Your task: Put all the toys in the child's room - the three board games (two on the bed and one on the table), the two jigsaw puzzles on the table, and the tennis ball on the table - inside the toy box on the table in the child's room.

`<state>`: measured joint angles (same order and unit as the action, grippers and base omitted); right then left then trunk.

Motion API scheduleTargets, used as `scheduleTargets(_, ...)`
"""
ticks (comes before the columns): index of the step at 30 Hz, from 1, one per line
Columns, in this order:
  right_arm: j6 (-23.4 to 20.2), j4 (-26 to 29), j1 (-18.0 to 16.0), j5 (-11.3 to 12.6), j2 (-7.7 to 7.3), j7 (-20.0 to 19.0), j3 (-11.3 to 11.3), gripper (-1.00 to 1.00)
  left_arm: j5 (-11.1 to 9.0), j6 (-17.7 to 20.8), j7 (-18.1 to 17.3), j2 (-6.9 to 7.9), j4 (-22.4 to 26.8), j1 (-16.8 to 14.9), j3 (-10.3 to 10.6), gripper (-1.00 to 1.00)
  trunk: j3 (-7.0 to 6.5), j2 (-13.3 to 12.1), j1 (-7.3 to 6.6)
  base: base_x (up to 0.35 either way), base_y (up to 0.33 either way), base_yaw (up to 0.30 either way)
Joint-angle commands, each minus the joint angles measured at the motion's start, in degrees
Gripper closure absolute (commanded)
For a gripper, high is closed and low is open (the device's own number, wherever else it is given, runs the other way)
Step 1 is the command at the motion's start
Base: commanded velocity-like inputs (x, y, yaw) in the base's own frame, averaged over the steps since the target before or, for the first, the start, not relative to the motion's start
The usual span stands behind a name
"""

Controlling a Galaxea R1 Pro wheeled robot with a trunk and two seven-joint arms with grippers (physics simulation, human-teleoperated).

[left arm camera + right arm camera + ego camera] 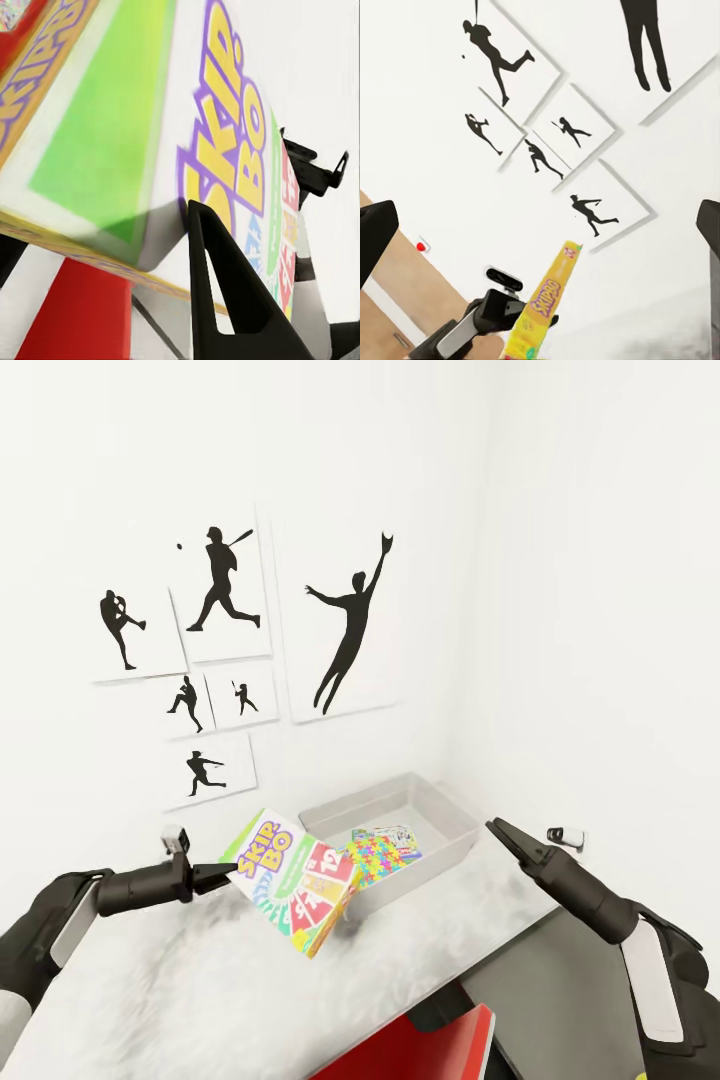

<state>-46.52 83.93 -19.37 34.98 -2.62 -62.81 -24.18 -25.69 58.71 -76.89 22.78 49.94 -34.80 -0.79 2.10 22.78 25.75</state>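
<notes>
Left gripper (228,871) clamps the tilted Skip-Bo board game (295,885), at 9 o'clock of the toy box (455,838); right gripper (497,827) spread wide, empty.

Silhouette pictures (574,127) hang on the white wall (420,150), and at six o'clock the left gripper (529,315) clamps the yellow-edged game box (546,304), seen edge-on.
</notes>
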Motion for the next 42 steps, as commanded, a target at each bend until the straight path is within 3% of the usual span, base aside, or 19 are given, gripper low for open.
scheduleTargets(1, -0.33, -0.03, -0.07, 0.18, -0.01, -0.04, -0.03, -1.0, -0.03, 0.5, 0.05, -0.5, 0.06, -1.03, -0.01, 1.0, 0.14, 0.14, 0.03, 0.0, 0.0, 0.0)
scheduleTargets(8, -0.39, -0.14, -0.11, 0.18, -0.14, 0.39, -0.07, -1.0, 0.01, 0.6, 2.4, -5.18, 0.14, -5.88, -0.07, 1.0, 0.14, 0.14, 0.03, 0.0, 0.0, 0.0)
scheduleTargets(14, -0.41, -1.61, -0.13, 0.26, -0.26, 2.13, -0.72, -1.0, -0.05, 0.55, 8.19, -9.75, -0.06, -10.04, -0.16, 1.0, 0.14, 0.14, 0.03, 0.0, 0.0, 0.0)
scheduleTargets(21, -0.47, -2.19, -0.14, 0.26, -0.34, 2.39, -1.28, -1.0, -0.11, 0.32, 15.23, -12.68, -0.17, -11.59, -0.48, 1.0, 0.14, 0.14, 0.03, 0.0, 0.0, 0.0)
scheduleTargets(24, -0.44, -2.35, -0.14, 0.26, -0.73, 2.43, -1.29, -1.0, -0.13, 0.22, 18.62, -14.14, -0.19, -11.96, -2.17, 1.0, 0.14, 0.14, 0.03, 0.0, 0.0, 0.0)
scheduleTargets(26, -0.42, -2.43, -0.14, 0.26, -1.43, 2.48, -1.3, -1.0, -0.11, 0.12, 22.29, -15.9, -0.19, -12.12, -4.71, 1.0, 0.14, 0.14, 0.03, 0.0, 0.0, 0.0)
scheduleTargets(30, -0.42, -2.9, -0.14, 0.32, -2.01, 2.45, -1.3, -1.0, -0.11, -0.01, 27.22, -18.08, -0.2, -12.21, -7.66, 1.0, 0.14, 0.14, 0.03, 0.0, 0.0, 0.0)
scheduleTargets(32, -0.42, -3.15, -0.15, 0.33, -2.17, 2.44, -1.3, -1.0, -0.09, -0.09, 28.84, -18.99, -0.2, -12.25, -8.42, 1.0, 0.14, 0.14, 0.03, 0.0, 0.0, 0.0)
scheduleTargets(35, -0.42, -3.58, -0.15, 0.4, -2.6, 2.38, -1.4, -1.0, -0.07, -2.29, 32.75, -22.28, -0.2, -12.41, -9.56, 1.0, 0.14, 0.14, 0.03, 0.0, 0.0, 0.0)
scheduleTargets(42, -0.46, -3.6, -0.15, 0.37, -2.72, 2.14, -2.99, -1.0, -0.13, -6.74, 39.22, -26.5, -0.2, -12.63, -9.93, 1.0, 0.14, 0.14, 0.03, 0.0, 0.0, 0.0)
